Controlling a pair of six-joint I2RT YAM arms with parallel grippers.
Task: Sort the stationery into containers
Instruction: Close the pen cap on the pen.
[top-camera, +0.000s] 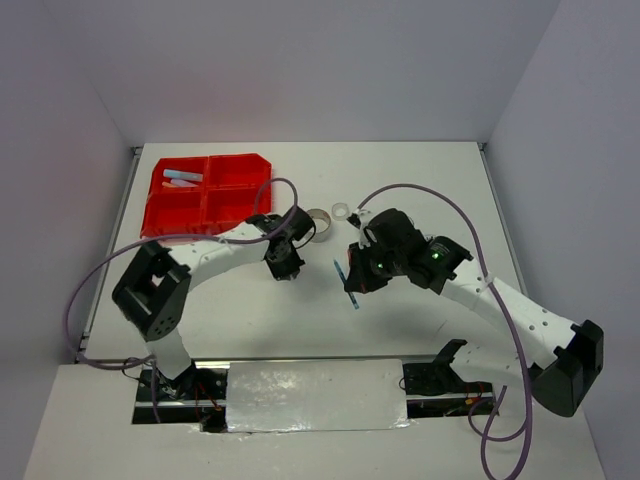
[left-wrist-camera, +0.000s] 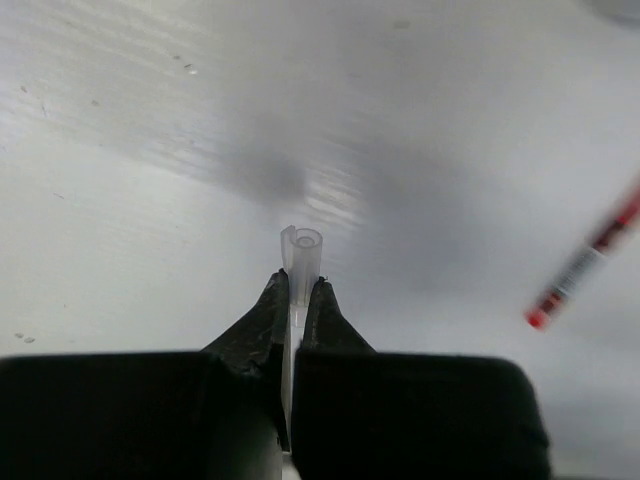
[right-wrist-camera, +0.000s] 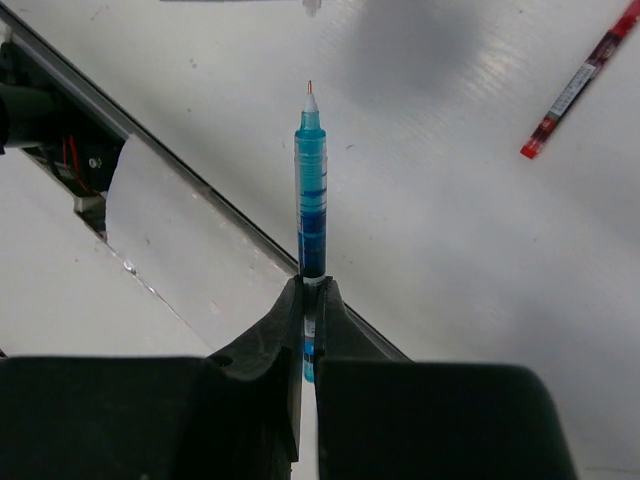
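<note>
**Step in hand:** both pick-ups look complete; the carry to the bin is not yet done.

**Left gripper** (left-wrist-camera: 300, 292): jaws clamped on a small clear tube (left-wrist-camera: 301, 255), probably a pen cap. It sticks out ahead of the fingertips, open end forward, and appears lifted off the table. A red pen (left-wrist-camera: 588, 262) lies on the table ahead and to the right of this claw, untouched.

**Right gripper** (right-wrist-camera: 311, 288): jaws clamped on a blue pen (right-wrist-camera: 311, 190), held near its rear end, with the tip pointing straight ahead of the claw.

**Top view:** the red four-compartment bin (top-camera: 207, 190) sits beyond and to the left of the left claw, near it and well apart from the right claw. One far compartment holds a light-blue stick (top-camera: 180, 175). A grey tape ring (top-camera: 318, 215) and a clear tape ring (top-camera: 342, 211) lie beyond the gap between the claws.

**Next, as judged:**
- Left arm swings the tube over a compartment and opens.
- Right arm has the longer reach across, so it should follow once the left arm clears.
- The pen should be aligned lengthwise with its compartment before release.
</note>
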